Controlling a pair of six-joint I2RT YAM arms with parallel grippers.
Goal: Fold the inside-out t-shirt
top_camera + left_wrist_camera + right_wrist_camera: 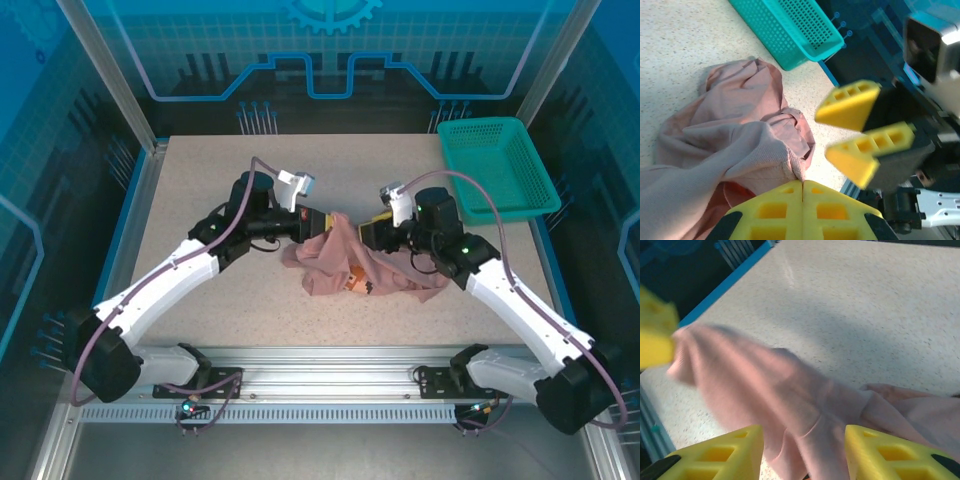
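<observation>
The inside-out t-shirt (345, 262) lies bunched in a heap on the near middle of the worktop (200, 180), between the two arms. Just beyond it, the left claw (320, 222) is clamped on a fold of its upper edge. The right claw (372, 232) stands facing it, fingers apart, with cloth just in front of them and ungripped. A teal basket (497, 165) sits at the far right corner.
</observation>
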